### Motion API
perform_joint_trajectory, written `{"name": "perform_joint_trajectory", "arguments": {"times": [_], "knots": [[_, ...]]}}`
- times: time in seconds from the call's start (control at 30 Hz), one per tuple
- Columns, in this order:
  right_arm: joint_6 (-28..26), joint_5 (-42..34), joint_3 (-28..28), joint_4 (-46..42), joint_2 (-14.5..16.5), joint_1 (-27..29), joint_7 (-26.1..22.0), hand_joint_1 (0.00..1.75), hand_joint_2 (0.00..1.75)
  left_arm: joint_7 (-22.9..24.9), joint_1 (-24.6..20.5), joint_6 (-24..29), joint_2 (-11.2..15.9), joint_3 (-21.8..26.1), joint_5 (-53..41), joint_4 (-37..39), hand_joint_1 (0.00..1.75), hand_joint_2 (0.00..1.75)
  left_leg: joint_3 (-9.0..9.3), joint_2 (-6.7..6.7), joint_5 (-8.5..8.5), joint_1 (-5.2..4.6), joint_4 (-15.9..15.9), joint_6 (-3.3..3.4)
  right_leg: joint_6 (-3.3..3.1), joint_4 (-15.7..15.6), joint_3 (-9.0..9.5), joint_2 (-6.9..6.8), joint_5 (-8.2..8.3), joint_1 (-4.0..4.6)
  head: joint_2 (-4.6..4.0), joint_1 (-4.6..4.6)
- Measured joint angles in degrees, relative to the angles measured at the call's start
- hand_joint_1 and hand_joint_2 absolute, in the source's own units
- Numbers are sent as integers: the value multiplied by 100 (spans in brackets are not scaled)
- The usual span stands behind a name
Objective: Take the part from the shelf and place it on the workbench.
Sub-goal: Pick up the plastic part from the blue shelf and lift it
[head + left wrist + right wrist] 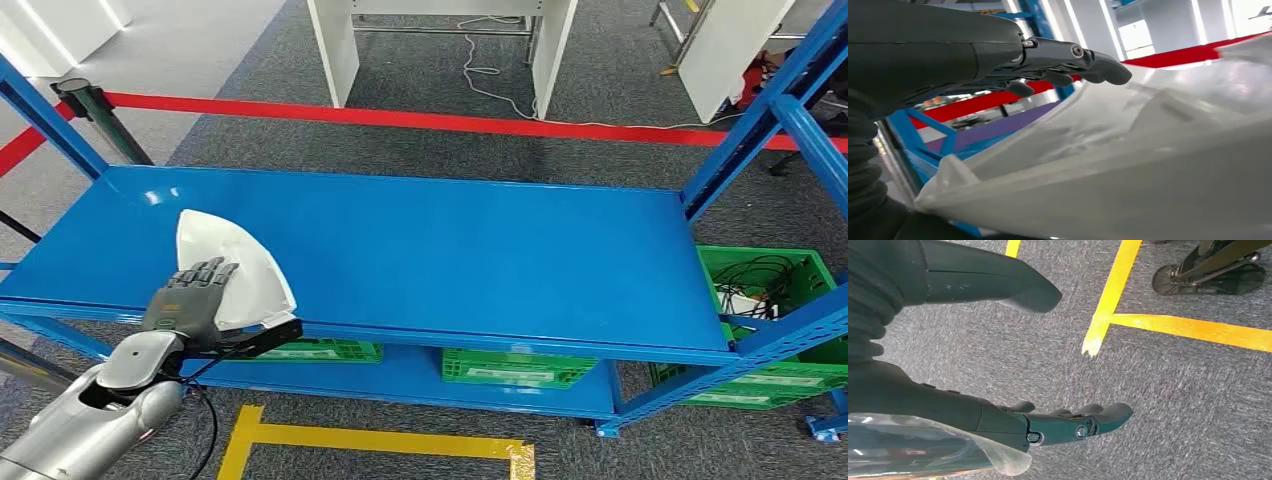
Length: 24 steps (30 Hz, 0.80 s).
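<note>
The white fan-shaped part [238, 262] lies at the front left of the blue shelf [460, 250], its near corner over the shelf's front edge. My left hand [192, 296] reaches onto it, the fingers stretched flat over its top. In the left wrist view the part [1128, 165] sits close under the straight dark fingers [1073, 55], with a thin gap along them; the thumb is hidden below the part. My right hand [1063, 425] hangs over the grey carpet, fingers straight, holding nothing.
Green crates [515, 366] stand on the lower shelf, another [770, 285] at the right. Blue uprights [770, 110] frame the shelf ends. Red barrier tape [420, 120] runs behind, with a white bench [340, 50] beyond. Yellow tape [380, 438] marks the floor.
</note>
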Motion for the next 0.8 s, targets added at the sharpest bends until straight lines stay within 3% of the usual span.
{"name": "perform_joint_trajectory", "arguments": {"times": [0.8], "knots": [[1,-112,62,-63,26,140,114,0,175,-150,42,-63,36,120,457,-149,175,175,3,0,14,1,5,-5,5,0,9,0,19,0,0,0]]}}
